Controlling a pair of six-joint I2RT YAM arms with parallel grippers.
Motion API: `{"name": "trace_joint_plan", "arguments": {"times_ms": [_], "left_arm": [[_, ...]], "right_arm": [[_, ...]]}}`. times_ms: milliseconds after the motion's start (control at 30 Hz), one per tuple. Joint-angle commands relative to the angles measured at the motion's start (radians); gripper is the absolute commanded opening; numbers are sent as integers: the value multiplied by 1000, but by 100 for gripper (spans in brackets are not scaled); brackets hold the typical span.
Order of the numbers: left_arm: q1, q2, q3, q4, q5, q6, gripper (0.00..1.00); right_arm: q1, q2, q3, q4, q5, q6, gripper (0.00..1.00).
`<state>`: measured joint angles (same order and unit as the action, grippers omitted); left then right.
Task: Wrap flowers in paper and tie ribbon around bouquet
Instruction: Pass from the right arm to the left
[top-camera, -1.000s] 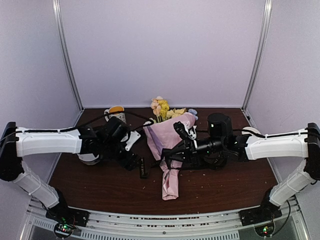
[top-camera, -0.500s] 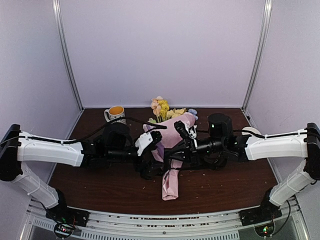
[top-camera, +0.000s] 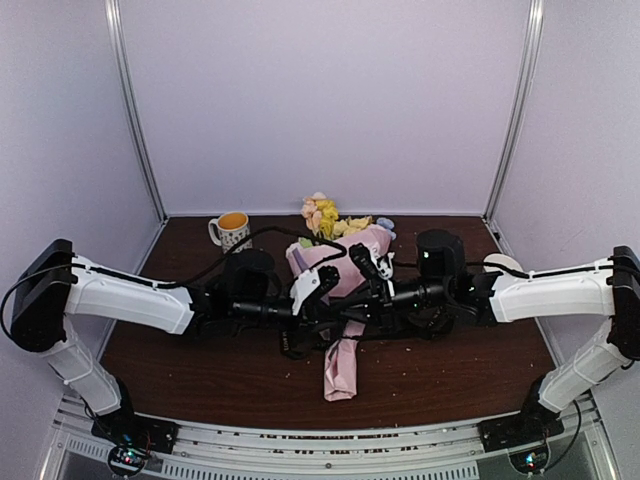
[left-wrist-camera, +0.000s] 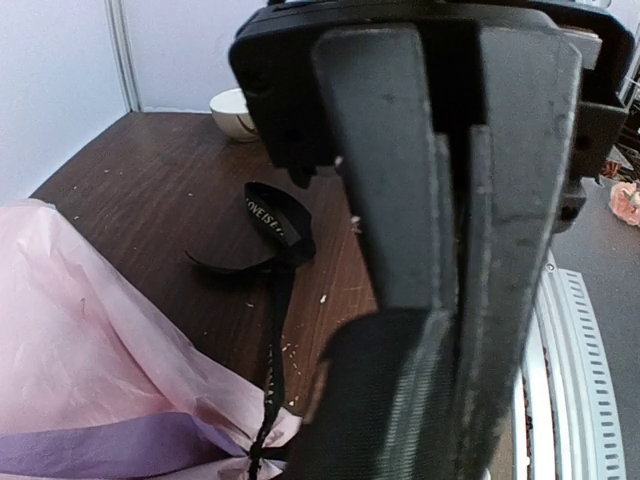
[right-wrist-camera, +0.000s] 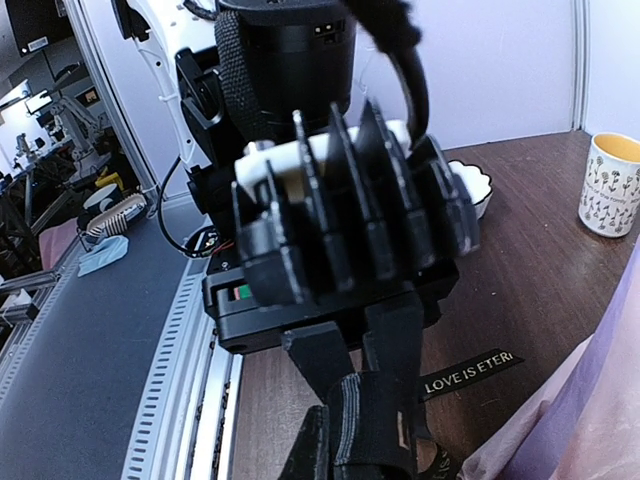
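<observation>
Pink-papered, the bouquet (top-camera: 340, 365) lies mid-desk (top-camera: 190, 370), blooms toward the far edge, so tying looks to be in hand. Left gripper (left-wrist-camera: 455, 300) and right gripper (right-wrist-camera: 355, 350) meet at its waist, both pinched shut. The black ribbon (left-wrist-camera: 272, 215) trails beside and next needs pulling tight.

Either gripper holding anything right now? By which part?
Cannot tell. The left gripper and right gripper are both shut over the bouquet. The ribbon runs toward the left gripper's tip, but contact is hidden; ribbon shows at the right one's tip too.
</observation>
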<state>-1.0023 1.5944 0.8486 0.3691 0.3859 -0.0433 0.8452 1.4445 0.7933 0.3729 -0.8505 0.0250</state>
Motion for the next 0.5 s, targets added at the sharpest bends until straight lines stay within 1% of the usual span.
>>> {"name": "trace_joint_plan", "arguments": {"times_ms": [0, 33, 100, 133, 200, 300, 333, 400, 467], "left_arm": [[1, 15, 27, 54, 52, -6, 0], [1, 16, 28, 47, 45, -1, 0], [1, 16, 37, 17, 14, 12, 0], [1, 16, 45, -8, -10, 21, 0], [0, 15, 58, -53, -56, 44, 0], [-17, 14, 75, -112, -135, 107, 0], [-32, 18, 85, -138, -163, 131, 0], [-51, 24, 108, -186, -209, 165, 0], [-60, 31, 120, -216, -234, 181, 0]], "right_arm": [[-9, -24, -13, -1, 70, -19, 11], [-10, -36, -13, -24, 104, -31, 19], [-15, -74, -17, -88, 222, -61, 40], [-21, -97, -15, -133, 282, -75, 45], [-37, -153, -10, -268, 410, -95, 50], [-82, -241, -15, -431, 665, -70, 65], [-109, -258, -11, -491, 748, -52, 69], [-182, -252, 24, -637, 823, -11, 69], [-240, -195, 85, -792, 839, 23, 69]]}}
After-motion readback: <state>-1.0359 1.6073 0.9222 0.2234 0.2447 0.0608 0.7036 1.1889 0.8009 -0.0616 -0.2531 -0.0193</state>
